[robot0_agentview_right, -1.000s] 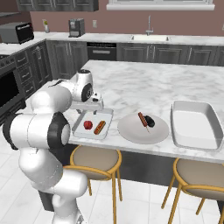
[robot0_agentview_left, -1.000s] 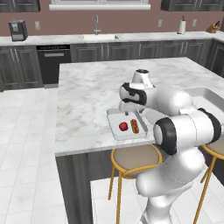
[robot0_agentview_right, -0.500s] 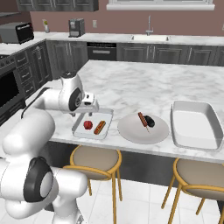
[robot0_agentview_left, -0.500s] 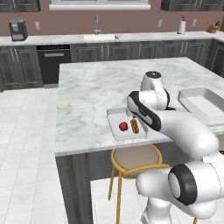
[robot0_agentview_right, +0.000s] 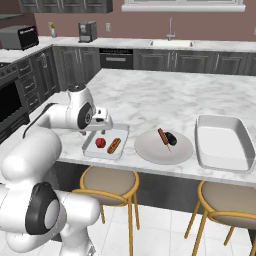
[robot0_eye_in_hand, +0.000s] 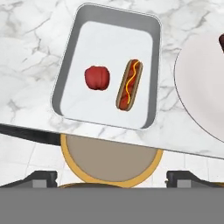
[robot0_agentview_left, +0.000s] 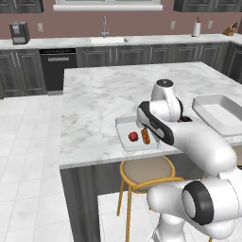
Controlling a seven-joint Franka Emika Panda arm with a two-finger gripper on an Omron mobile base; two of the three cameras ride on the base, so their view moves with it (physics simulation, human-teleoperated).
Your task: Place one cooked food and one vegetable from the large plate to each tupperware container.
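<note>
We are holding the gripper (robot0_eye_in_hand: 111, 177) above the smaller tupperware container (robot0_eye_in_hand: 114, 22), its two fingertips spread wide with nothing between them. This container is already carrying its pair: the red tomato-like vegetable (robot0_eye_in_hand: 96, 78) and, just beside it but apart, a hot dog in a bun (robot0_eye_in_hand: 129, 84). The larger tupperware container (robot0_agentview_right: 221, 142), well apart from the smaller one, is standing bare. Between them, the large plate (robot0_agentview_right: 150, 148) is bearing a skewered sausage (robot0_agentview_right: 163, 137) touching a dark, rounded vegetable (robot0_agentview_right: 171, 136). We are judging that dark piece light, smooth and liable to roll, so we are planning to grasp it across its middle.
</note>
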